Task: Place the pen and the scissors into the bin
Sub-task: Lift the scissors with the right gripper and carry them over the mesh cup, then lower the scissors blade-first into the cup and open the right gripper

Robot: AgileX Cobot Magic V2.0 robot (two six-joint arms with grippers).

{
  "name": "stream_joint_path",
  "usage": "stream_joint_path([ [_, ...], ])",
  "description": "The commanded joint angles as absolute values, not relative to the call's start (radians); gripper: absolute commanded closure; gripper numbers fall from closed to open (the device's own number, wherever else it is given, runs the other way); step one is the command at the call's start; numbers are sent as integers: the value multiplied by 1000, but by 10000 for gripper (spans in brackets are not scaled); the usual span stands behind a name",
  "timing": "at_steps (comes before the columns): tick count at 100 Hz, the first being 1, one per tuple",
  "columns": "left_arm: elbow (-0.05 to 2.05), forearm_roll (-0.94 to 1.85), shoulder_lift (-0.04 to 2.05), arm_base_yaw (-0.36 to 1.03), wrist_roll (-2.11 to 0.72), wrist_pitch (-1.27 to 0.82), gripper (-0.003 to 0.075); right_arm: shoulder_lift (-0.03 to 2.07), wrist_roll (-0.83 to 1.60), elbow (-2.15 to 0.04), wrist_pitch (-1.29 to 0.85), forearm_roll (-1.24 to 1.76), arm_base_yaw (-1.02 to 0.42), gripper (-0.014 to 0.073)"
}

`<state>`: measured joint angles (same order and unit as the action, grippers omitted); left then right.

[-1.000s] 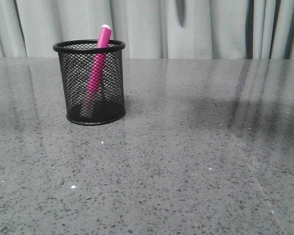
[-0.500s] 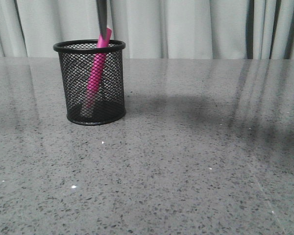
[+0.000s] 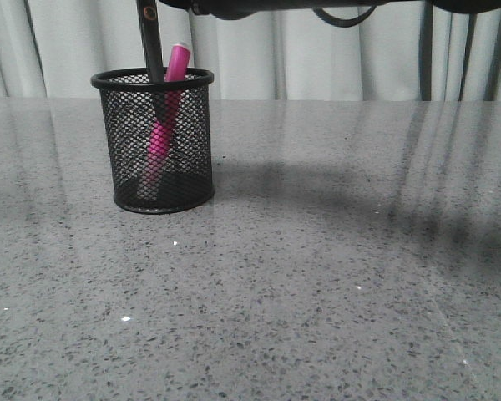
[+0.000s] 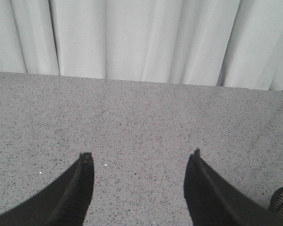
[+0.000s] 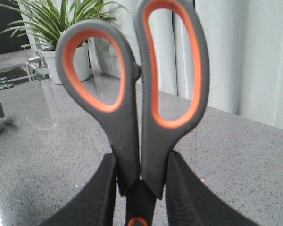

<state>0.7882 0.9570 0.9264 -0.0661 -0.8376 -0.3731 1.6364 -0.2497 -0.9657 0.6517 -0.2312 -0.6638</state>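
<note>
Count: one bin [image 3: 153, 142], one pen [image 3: 165, 109], one pair of scissors [image 5: 139, 99], two grippers.

Bin: small round black wire-mesh cup with solid rim and base, upright on the grey speckled table [image 3: 317, 276]. Landmark for everything below.

Pen: thick, magenta-pink, pale whitish tip. It stands inside the bin, leaning, with its top poking just above the rim on the far side.

Scissors: grey handles, orange lining inside both loops, orange pivot screw, dark blades. In the front view the closed blades [image 3: 153, 58] come down from above and pass through the bin's mouth, just beside the pen; the lower ends are dimly visible through the mesh, and whether they touch the bottom cannot be told. The handles are above the bin, out of that view.

Right gripper [image 5: 140, 188]: fingers [image 5: 96, 193] pressed against both sides of the scissors just below the loops, holding them vertical over the bin.

Left gripper [image 4: 140, 162]: fingers spread wide apart, holding nothing, over bare table with the bin's rim [image 4: 281, 202] just at the edge of its view.

Background beyond the bin: pale curtain [image 3: 259, 50]; a potted plant [image 5: 61, 28] shows in the right wrist view.
</note>
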Motion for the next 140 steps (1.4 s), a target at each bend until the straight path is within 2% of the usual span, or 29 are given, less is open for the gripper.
stream_joint_path([
  [1, 817, 987, 912, -69, -831, -329, 337, 1596, -228, -992, 730, -233, -662, 669],
  [44, 817, 987, 912, -69, -833, -327, 337, 1596, -228, -898, 828, -243, -660, 669],
  [140, 817, 987, 912, -69, -833, -313, 337, 1627, -228, -851, 829, -243, -658, 669],
])
